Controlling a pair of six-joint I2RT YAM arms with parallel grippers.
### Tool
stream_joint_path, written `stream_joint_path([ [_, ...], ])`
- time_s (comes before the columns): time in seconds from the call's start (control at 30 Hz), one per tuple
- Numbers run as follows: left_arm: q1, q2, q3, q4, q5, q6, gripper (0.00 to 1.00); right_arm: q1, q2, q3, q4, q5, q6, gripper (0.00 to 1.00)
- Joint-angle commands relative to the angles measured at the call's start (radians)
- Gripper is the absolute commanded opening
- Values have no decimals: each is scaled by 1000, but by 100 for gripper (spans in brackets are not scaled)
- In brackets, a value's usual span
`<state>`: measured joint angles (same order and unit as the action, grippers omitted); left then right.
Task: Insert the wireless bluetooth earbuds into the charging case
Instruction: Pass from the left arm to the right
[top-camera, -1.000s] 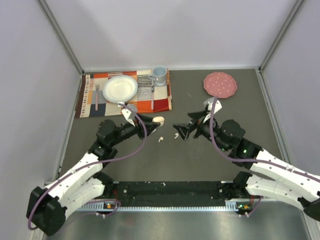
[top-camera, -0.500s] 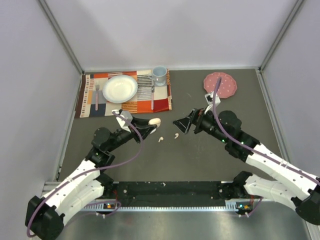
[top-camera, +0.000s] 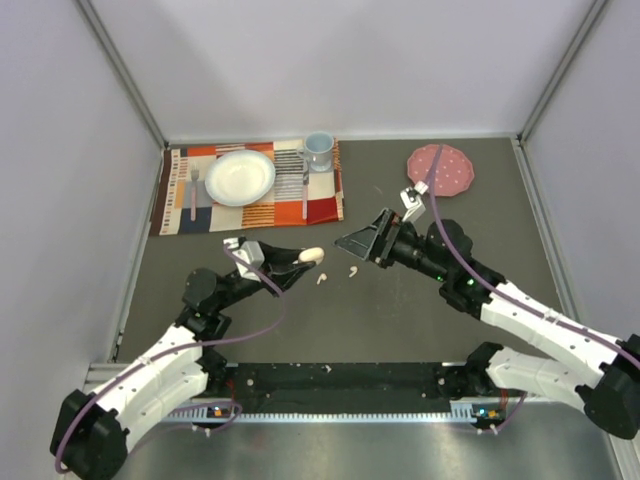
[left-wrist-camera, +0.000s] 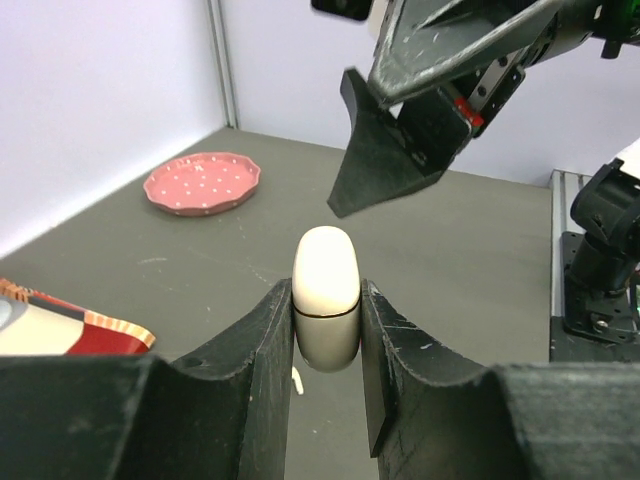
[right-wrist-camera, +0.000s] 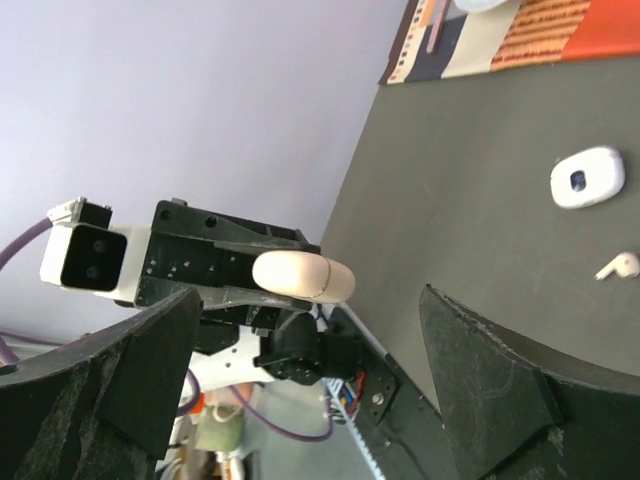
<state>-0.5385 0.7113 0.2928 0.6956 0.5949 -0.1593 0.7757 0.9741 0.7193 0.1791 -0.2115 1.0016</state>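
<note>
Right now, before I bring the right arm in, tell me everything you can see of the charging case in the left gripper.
The charging case is a small cream-white capsule of smooth, glossy-looking plastic with a rounded end and a thin seam around its middle; its lid looks shut. The left gripper clamps its lower half between both fingers, the free end pointing toward the open right gripper, which hangs close by without touching. It appears held clear of the table.

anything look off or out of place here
The charging case clamped in the left gripper is held off the table with its lid shut and its seam closed, while an earbud lies loose on the table. The right gripper hovers open beside the case. Nothing looks spilled or broken.
</note>
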Motion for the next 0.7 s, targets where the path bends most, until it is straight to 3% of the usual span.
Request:
stream_joint_path([
  [0.0,-2,-10,-43,175,2,46,0,-4,41,-24,65,-57,163,90],
  [0.43,-6,-23,-58,182,-26,73,0,-4,236,-66,419,-236,373,86],
  [0.67,-9,-4,-49,180,-17,70,0,-4,261,-51,407,-241,384,83],
])
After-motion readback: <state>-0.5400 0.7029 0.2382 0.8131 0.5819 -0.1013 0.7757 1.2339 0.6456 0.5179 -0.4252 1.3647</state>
